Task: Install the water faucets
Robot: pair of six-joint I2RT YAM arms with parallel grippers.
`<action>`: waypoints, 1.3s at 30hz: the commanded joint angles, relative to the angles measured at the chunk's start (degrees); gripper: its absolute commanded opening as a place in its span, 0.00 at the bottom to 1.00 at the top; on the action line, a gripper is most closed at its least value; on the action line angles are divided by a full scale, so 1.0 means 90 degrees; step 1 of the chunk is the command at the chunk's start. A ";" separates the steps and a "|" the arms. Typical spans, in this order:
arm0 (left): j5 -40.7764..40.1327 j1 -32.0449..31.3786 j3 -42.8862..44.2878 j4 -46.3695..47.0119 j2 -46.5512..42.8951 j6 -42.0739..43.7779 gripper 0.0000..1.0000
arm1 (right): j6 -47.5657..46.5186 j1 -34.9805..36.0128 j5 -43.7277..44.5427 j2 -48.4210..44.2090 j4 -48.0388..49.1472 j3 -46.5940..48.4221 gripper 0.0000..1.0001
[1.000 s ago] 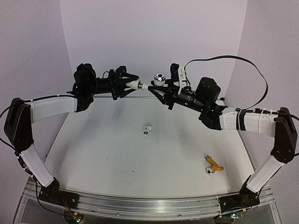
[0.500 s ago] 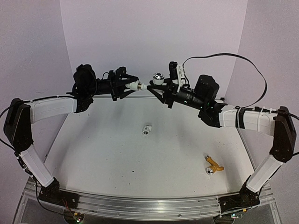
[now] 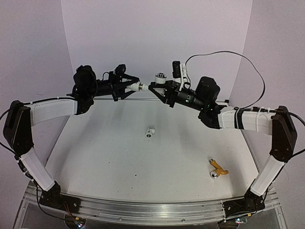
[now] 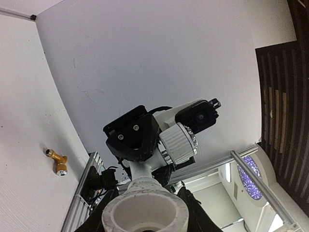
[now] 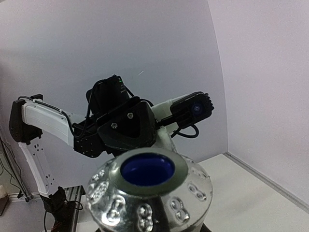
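Observation:
My left gripper (image 3: 127,86) is shut on a stubby white pipe fitting (image 3: 137,87), held in the air at the back. My right gripper (image 3: 160,89) is shut on the white faucet (image 3: 161,78), whose silvery knob points up. The faucet's end meets the fitting's mouth between the two grippers. In the left wrist view the fitting (image 4: 145,209) fills the bottom and the white faucet (image 4: 177,143) sits just beyond it. In the right wrist view the silvery knob (image 5: 149,189) has a blue centre. The yellow-gold faucet (image 3: 217,170) lies on the table at the near right.
A second stubby white pipe fitting (image 3: 150,131) lies on the white table (image 3: 109,157) near the middle. Purple walls close in the back and sides. A black cable (image 3: 238,59) loops above the right arm.
My right gripper has shifted left with the white faucet and rolled, so the silvery knob sits a little higher and further left. The left gripper has barely moved.

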 commanded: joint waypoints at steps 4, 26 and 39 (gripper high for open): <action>0.0577 -0.0426 0.0073 0.0128 -0.0250 0.1544 0.00 | 0.1577 0.0234 -0.0398 0.0506 0.0770 0.0768 0.00; 0.2401 -0.0299 0.0195 -0.0239 0.0073 0.8171 0.00 | 0.7385 0.0190 -0.1487 0.1459 0.0853 0.1944 0.00; 0.1373 -0.0288 0.0824 -0.0258 0.0376 0.6192 0.15 | 0.6209 0.0046 -0.1052 0.0512 0.0231 0.1303 0.00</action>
